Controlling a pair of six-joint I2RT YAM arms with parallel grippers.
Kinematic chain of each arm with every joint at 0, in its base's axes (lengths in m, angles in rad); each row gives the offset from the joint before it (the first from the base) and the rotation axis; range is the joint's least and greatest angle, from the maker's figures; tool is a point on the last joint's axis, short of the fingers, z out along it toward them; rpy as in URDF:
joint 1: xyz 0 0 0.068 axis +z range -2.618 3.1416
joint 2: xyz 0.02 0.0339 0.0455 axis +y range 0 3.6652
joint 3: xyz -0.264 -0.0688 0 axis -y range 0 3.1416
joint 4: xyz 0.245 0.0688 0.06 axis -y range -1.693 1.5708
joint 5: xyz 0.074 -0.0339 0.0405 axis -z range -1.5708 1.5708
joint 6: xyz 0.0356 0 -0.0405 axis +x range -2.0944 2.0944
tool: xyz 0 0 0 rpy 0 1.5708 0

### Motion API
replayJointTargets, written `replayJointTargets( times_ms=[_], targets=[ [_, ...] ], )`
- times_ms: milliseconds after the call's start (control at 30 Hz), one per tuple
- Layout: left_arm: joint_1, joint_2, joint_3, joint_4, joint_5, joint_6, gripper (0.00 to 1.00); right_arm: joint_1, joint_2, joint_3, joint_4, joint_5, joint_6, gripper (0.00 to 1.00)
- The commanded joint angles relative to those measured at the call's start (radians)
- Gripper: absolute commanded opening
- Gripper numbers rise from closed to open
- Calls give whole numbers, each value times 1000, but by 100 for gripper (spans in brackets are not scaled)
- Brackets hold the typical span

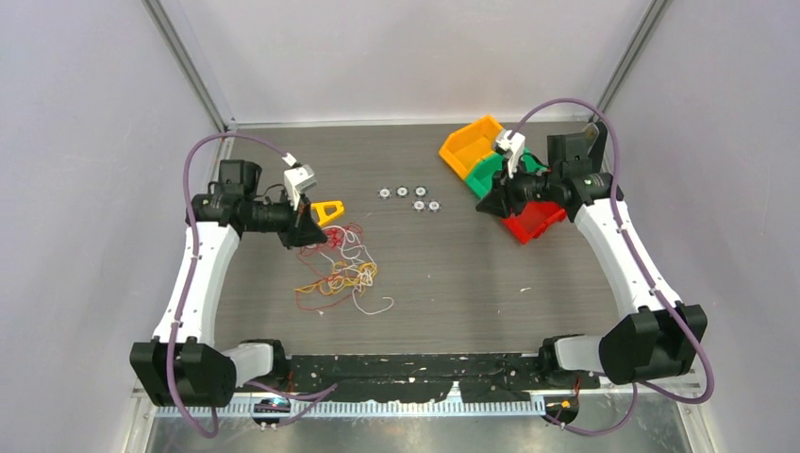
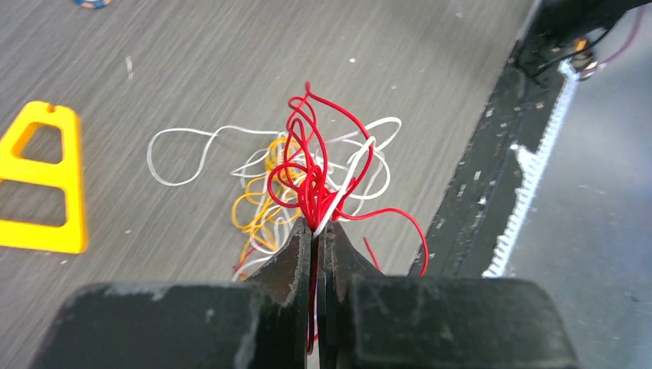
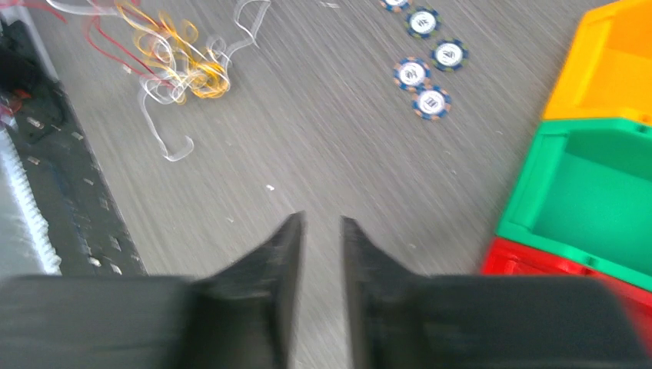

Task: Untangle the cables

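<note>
The cables (image 1: 341, 269) lie in a tangled heap of red, white and yellow-orange wires left of the table's middle. My left gripper (image 1: 316, 236) sits at the heap's upper left edge. Its wrist view shows the jaws shut on a bunch of red cable (image 2: 311, 173) with one white strand pinched in too, while the yellow-orange loops (image 2: 257, 211) trail below on the table. My right gripper (image 1: 486, 203) hangs far to the right beside the bins. Its fingers (image 3: 288, 246) are a small gap apart and hold nothing. The cables (image 3: 181, 58) appear far off in that view.
A yellow triangular frame (image 1: 327, 210) lies just right of the left gripper. Several poker chips (image 1: 408, 196) sit mid-table. Orange (image 1: 470, 143), green (image 1: 492, 172) and red (image 1: 533, 220) bins stand at the back right. A black strip (image 1: 415, 370) runs along the near edge.
</note>
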Motion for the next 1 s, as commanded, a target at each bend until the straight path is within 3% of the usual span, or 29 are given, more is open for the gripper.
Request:
replayJointTargets(
  times_ms=[0, 33, 100, 300, 367, 500, 567, 633, 667, 700, 833, 967],
  targets=[
    [-60, -56, 6, 105, 139, -178, 1, 96, -54, -20, 142, -104, 131, 57],
    [-105, -68, -1, 161, 140, -236, 2, 158, -72, -30, 185, -92, 160, 67],
    [-158, -75, -20, 279, 153, -362, 2, 250, -87, -60, 317, -74, 242, 75],
    [-247, -60, -38, 592, 196, -687, 2, 434, -7, -61, 645, -34, 492, 89],
    [-265, -60, -47, 671, 196, -761, 2, 470, 20, -56, 693, -13, 534, 88],
    [-279, -67, -65, 775, 209, -876, 3, 503, 42, -91, 760, 118, 514, 75],
    [-282, -79, -81, 798, 219, -903, 4, 503, 58, -100, 775, 182, 510, 60],
    [-282, -93, -88, 777, 230, -897, 4, 504, 72, -94, 771, 232, 501, 36],
    [-281, -99, -81, 726, 233, -863, 5, 502, 71, -88, 761, 260, 478, 16],
    [-277, -106, -64, 655, 237, -817, 6, 502, 67, -86, 725, 282, 456, 11],
    [-188, -137, 11, 322, 268, -565, 9, 460, 28, -93, 603, 439, 349, 5],
    [-61, -137, 95, -109, 257, -149, 0, 353, -33, -127, 555, 454, 304, 6]
  ],
)
